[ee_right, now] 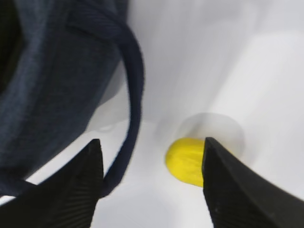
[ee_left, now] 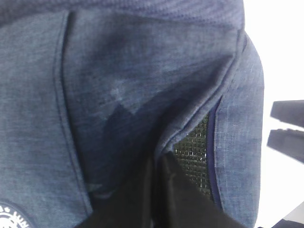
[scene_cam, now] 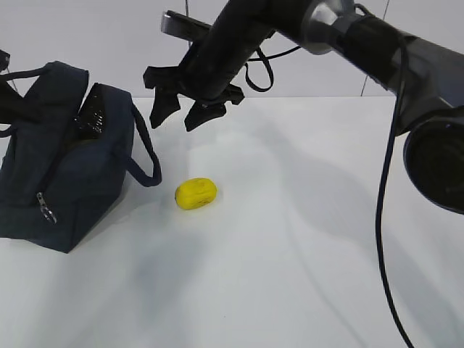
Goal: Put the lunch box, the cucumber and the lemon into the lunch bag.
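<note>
On the white table [scene_cam: 304, 239] we see the lunch bag [scene_cam: 58, 174] standing at the far left, a boxy dark navy bag with its top gaping open and a dark mesh lining showing inside the mouth. One loop handle [scene_cam: 145, 156] droops down its right side toward the table, and a metal zipper pull [scene_cam: 46, 210] hangs on the near face. The lemon [scene_cam: 196, 193] lies on the table just to the right of the bag, near the drooping handle but apart from it, bright yellow and on its side.

Our right gripper [scene_cam: 187, 110] hangs in the air above the table, up and slightly behind the lemon, reaching across from the right side toward the bag. Its jaws stand wide apart and empty. In the right wrist view the two dark fingers [ee_right: 71, 190] frame the scene below: the lemon sits beside the right one, partly hidden by it, and the bag's handle curves down beside the left one.

Our left gripper [ee_left: 159, 199] is pressed close against the bag at its left side. In the left wrist view its dark fingers are clenched together on a fold of the navy fabric beside the mesh panel [ee_left: 194, 152], with part of a white round logo [ee_left: 12, 218] at the lower left corner.

We cannot see the lunch box or the cucumber in any view.
</note>
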Controlling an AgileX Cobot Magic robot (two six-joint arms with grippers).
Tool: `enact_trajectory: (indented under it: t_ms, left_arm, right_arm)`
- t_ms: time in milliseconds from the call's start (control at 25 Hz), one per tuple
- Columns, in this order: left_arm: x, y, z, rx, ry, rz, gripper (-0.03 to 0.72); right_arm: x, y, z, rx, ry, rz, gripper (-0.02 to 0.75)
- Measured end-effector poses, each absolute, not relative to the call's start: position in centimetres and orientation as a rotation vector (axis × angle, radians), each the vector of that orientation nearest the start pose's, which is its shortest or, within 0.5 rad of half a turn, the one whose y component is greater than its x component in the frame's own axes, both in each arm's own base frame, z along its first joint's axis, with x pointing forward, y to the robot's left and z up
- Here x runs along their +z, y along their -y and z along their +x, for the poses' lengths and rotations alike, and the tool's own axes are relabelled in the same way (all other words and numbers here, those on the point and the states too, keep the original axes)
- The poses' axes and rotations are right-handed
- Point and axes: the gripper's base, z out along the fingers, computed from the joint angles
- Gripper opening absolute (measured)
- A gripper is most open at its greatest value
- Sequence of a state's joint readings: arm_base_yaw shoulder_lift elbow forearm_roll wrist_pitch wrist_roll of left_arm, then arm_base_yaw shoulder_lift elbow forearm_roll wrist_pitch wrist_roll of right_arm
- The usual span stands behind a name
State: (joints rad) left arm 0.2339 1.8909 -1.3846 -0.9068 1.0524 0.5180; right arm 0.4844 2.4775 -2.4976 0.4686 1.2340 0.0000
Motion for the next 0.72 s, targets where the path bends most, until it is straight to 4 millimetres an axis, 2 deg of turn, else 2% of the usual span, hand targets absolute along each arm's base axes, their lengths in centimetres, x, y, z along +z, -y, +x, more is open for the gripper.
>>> enact_trajectory:
  t_ms: [200, 520, 720]
  left_arm:
    - [23.4, -2.9, 38.9, -0.975, -2.585, -0.193, -0.008]
    - [23.4, -2.9, 38.9, -0.973, -2.586, -0.195, -0.008]
    - [23.4, -2.9, 38.9, -0.971, -2.587, -0.194, -0.008]
  right_arm:
    - [24.1, -29.2, 44.4, 0.663, -2.671, -0.626, 0.487]
    - [25.1, -28.3, 43.8, 0.526, -2.696, -0.591, 0.487]
    - [24.4, -27.7, 42.9, 0.496, -2.777, -0.546, 0.487]
